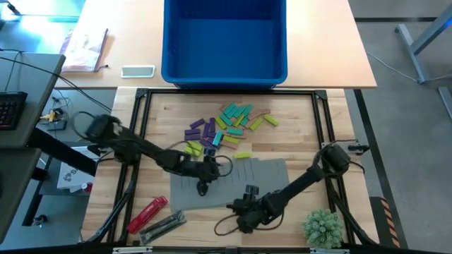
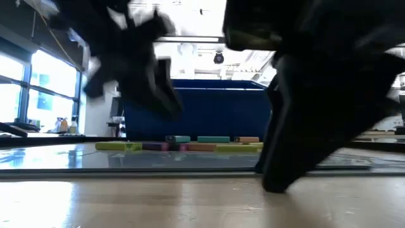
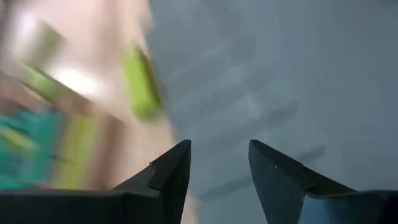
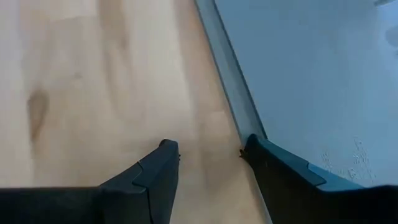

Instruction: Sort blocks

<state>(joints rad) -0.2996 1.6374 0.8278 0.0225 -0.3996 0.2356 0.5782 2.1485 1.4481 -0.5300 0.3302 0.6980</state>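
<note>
Left tool (image 1: 203, 185) hovers over the grey mat (image 1: 272, 173) near the middle of the wooden surface (image 1: 162, 113), fingers parted, gripping nothing. Right tool (image 1: 236, 212) sits low at the mat's near edge, jaws apart and empty too. The blocks (image 1: 224, 125) lie heaped just beyond the mat, purple, teal and lime, before the blue bin (image 1: 224, 39).

Blocks (image 1: 224, 127), purple, lime, teal, tan, loose pile mid-table, flat
</note>
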